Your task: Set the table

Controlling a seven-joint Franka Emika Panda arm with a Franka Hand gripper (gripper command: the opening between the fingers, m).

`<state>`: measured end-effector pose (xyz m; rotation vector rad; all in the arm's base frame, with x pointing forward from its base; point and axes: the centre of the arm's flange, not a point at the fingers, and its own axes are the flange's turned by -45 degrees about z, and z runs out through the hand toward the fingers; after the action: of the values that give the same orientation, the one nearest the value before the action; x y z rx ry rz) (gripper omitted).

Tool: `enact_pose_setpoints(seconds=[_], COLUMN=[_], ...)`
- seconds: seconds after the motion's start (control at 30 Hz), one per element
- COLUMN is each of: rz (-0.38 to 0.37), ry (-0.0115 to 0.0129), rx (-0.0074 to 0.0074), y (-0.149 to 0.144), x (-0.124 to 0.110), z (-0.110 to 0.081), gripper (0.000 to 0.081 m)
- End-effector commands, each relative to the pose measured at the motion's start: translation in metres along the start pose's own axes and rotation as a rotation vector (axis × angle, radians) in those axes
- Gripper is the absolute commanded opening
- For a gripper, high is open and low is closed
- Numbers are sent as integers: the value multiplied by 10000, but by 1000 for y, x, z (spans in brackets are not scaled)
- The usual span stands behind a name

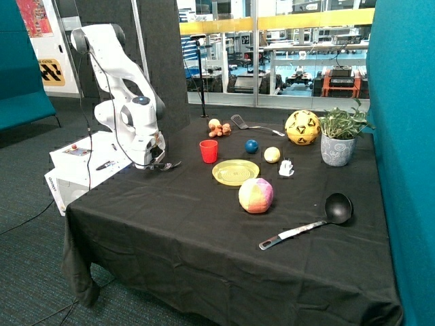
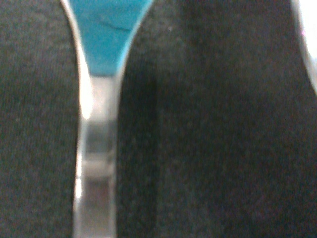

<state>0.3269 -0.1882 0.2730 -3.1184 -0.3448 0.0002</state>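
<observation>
Silver cutlery point(image 2: 96, 163) lies on the black tablecloth point(image 1: 204, 231) under the lowered gripper point(image 1: 158, 163), grip unreadable; next seems carrying it beside the yellow plate point(image 1: 236, 172).

cup point(image 1: 209, 151) just behind plate point(image 1: 236, 172), ladle point(image 1: 314, 221) near front edge

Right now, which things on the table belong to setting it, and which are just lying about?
Belongs to the job:
yellow plate
red cup
metal utensil at the gripper

Lying about:
yellow soccer ball
potted plant
pink and yellow ball
blue ball
black ladle
spatula
</observation>
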Motion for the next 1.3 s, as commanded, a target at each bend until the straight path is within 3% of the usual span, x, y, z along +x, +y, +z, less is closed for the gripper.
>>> enact_pose_setpoints(seconds=[0.0, 0.63, 0.8, 0.97, 1.27], rz=[-87, -82, -19, -106, -165], ry=[-4, -4, -3, -4, -4], rx=[-42, -42, -42, -42, -42], y=[-2, 1, 2, 1, -3], x=[-2, 3, 5, 6, 7], z=[1, 0, -1, -1, 0], gripper=[0, 68, 172, 347, 454])
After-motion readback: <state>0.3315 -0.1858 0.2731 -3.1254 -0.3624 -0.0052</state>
